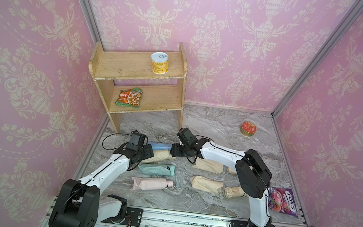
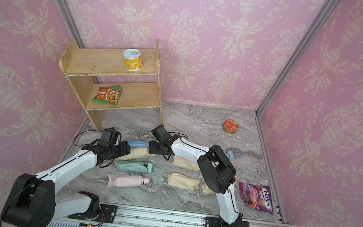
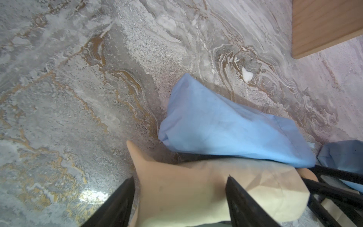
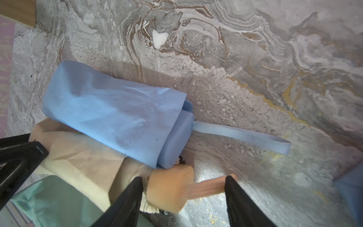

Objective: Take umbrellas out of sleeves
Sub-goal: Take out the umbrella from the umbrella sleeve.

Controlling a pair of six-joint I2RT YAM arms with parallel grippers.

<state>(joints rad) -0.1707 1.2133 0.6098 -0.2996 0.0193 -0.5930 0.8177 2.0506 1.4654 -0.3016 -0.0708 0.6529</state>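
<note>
Left claw (image 3: 179, 177): open. Its two black fingers stand apart, with the closed end of the beige sleeve (image 3: 186, 196) between them. The cloth there lies flat.
Right claw (image 4: 184, 176): open. One finger is on each side of the beige handle (image 4: 169, 188), with room to spare. One finger touches the beige strap (image 4: 208, 186).
Beige sleeve: it lies flat on the table (image 1: 210, 122), left of the middle, between the two claws. The umbrella is inside it. Only the handle pokes out at the right end.
Light blue sleeve (image 4: 110, 118): it touches the beige sleeve on the far side. Its blue handle (image 4: 176, 141) pokes out at the right end, and the blue strap (image 4: 241, 137) lies flat on the table.
Mint umbrella (image 1: 157, 168): in its sleeve, just on the near side of the beige sleeve.
Pink umbrella (image 1: 150, 184): in its sleeve, nearer again, handle to the right.
Other beige sleeves: one (image 1: 208, 165) lies partly under the right arm, and one (image 1: 206, 184) lies nearer.
Shelf (image 1: 139, 66): far left. It has a yellow can (image 1: 159, 63) on top and a snack bag (image 1: 129, 97) below.
Red tin (image 1: 248, 128): far right.
Purple candy bag (image 1: 282, 200): near right.
</note>
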